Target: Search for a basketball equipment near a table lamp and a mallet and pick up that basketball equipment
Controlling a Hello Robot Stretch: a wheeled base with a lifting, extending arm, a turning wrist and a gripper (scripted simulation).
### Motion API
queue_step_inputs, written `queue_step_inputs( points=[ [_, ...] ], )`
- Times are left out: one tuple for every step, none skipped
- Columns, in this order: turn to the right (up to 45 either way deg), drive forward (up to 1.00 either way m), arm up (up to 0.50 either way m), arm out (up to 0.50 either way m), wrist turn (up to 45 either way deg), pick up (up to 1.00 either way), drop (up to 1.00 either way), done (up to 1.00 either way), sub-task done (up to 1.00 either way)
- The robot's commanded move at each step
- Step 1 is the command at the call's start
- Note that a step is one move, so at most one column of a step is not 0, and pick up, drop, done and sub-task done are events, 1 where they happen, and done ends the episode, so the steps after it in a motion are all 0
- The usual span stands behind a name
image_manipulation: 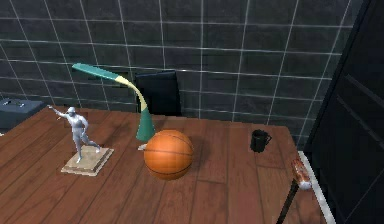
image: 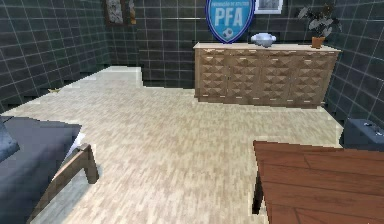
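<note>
An orange basketball (image_manipulation: 168,153) rests on a brown wooden table (image_manipulation: 220,195) in the arm side view, near the middle. Just behind it to the left stands a green table lamp (image_manipulation: 140,105) with a bent neck and a long shade. At the table's right edge lies a thin dark-handled tool with a reddish and white head (image_manipulation: 299,180), which looks like a mallet. The same table's corner (image: 320,180) shows at the forward view's lower right.
A silver figurine on a pale base (image_manipulation: 80,140) and a black mug (image_manipulation: 260,141) also stand on the table. A dark chair back (image_manipulation: 160,92) is behind the lamp. The forward view has a wooden sideboard (image: 265,75), a bed corner (image: 40,160) and open wood floor (image: 170,130).
</note>
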Motion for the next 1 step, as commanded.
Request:
queue_step_inputs(
  points=[
    [0.0, 0.0, 0.5, 0.0, 0.0, 0.0, 0.0, 0.0, 0.0]
  ],
)
